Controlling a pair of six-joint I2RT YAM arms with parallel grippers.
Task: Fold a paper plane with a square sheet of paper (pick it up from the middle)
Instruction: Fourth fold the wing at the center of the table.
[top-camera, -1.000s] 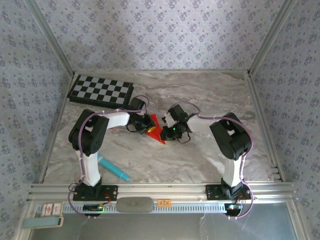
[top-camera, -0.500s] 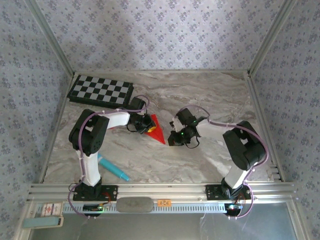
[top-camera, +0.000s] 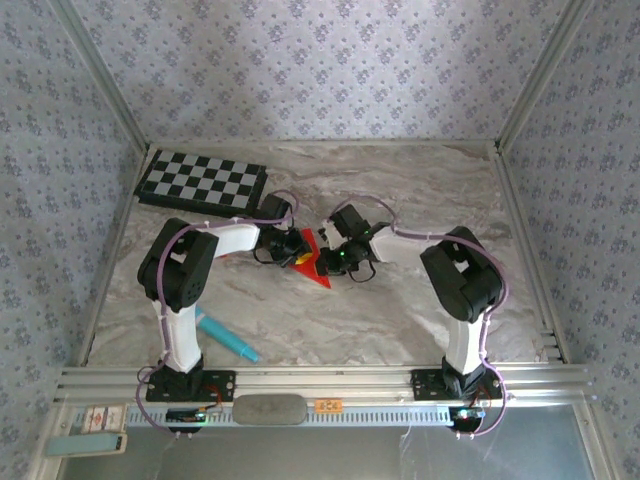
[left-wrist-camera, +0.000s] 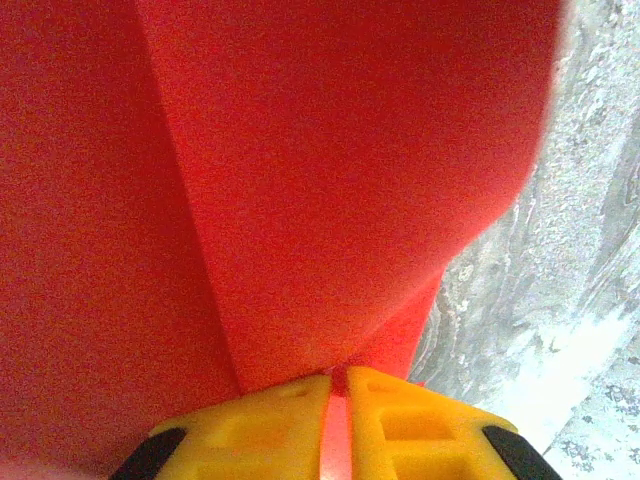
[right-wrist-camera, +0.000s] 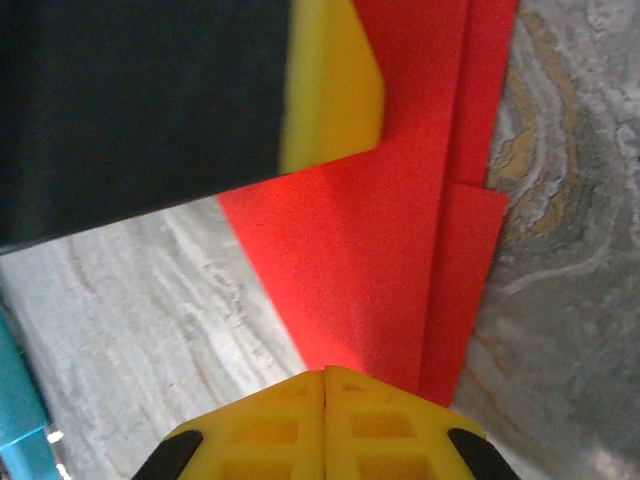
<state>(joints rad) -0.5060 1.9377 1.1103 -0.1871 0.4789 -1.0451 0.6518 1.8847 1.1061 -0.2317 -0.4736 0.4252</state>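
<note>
The square sheet of paper (top-camera: 321, 271) is bright red and creased into a narrow pointed dart, the paper plane, lying mid-table. My left gripper (top-camera: 298, 250) holds its left edge. In the left wrist view the red paper (left-wrist-camera: 350, 150) runs into the thin slit between the yellow fingertips of that gripper (left-wrist-camera: 338, 400), which is shut on it. My right gripper (top-camera: 333, 262) is at the paper's right side. Its yellow jaws (right-wrist-camera: 324, 385) are shut tight together, with nothing between them, low over the folded layers (right-wrist-camera: 390, 230). The left gripper's finger (right-wrist-camera: 330, 90) shows beyond them.
A chequered board (top-camera: 200, 180) lies at the back left. A teal pen (top-camera: 228, 338) lies near the left arm's base, and its end shows in the right wrist view (right-wrist-camera: 15, 400). Metal frame rails and patterned walls bound the marble table (top-camera: 420, 190).
The right gripper pulled away to the right of the paper half a second ago and is now back against it. The left gripper has stayed on the paper.
</note>
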